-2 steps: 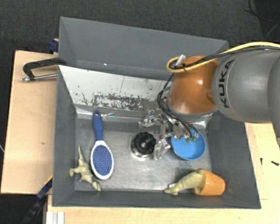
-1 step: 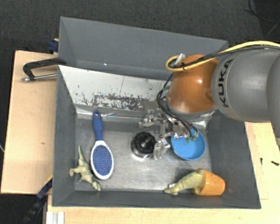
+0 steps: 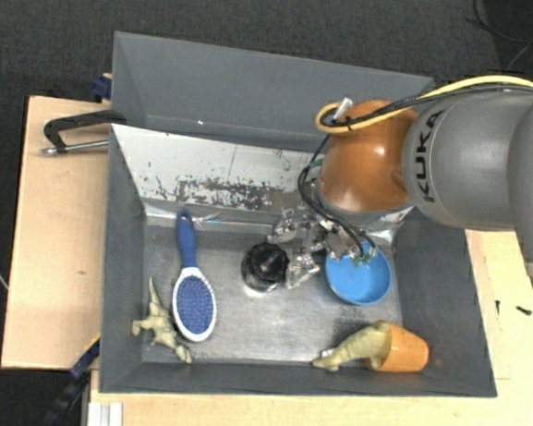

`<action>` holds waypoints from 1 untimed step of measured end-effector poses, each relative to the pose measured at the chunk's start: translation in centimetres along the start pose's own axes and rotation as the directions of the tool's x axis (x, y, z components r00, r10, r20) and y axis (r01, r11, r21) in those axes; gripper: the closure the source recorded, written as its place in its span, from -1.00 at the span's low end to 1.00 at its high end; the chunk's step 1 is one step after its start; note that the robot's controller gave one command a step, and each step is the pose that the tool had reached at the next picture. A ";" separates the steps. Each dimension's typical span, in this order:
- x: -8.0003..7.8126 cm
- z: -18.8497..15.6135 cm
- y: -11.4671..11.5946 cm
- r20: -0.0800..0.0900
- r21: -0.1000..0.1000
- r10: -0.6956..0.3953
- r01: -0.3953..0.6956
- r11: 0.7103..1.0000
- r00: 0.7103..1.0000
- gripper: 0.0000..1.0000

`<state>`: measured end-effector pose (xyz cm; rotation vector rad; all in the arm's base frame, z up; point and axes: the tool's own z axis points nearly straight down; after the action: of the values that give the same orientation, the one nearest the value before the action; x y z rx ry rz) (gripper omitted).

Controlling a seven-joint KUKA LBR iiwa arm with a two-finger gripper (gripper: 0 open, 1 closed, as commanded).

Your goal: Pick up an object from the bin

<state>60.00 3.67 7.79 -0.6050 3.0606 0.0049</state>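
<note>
My gripper [image 3: 302,250] hangs low over the middle of the bin, under the orange wrist cover. Its metal fingers stand just right of a small black round thing [image 3: 264,265] with a shiny rim, close to it or touching it. A blue round dish [image 3: 358,279] lies directly to the right of the gripper, partly hidden by it.
A blue hairbrush [image 3: 190,289] lies at the left, with a pale dinosaur figure [image 3: 160,323] beside it at the front left. An orange cup with a tan toy animal [image 3: 380,349] lies at the front right. The arm covers the back right of the bin.
</note>
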 end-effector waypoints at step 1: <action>-0.2 -0.2 0.1 -0.014 -0.001 0.001 -0.001 1.000 1.000 1.00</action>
<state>60.15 3.81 8.02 -0.6067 3.0750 0.0026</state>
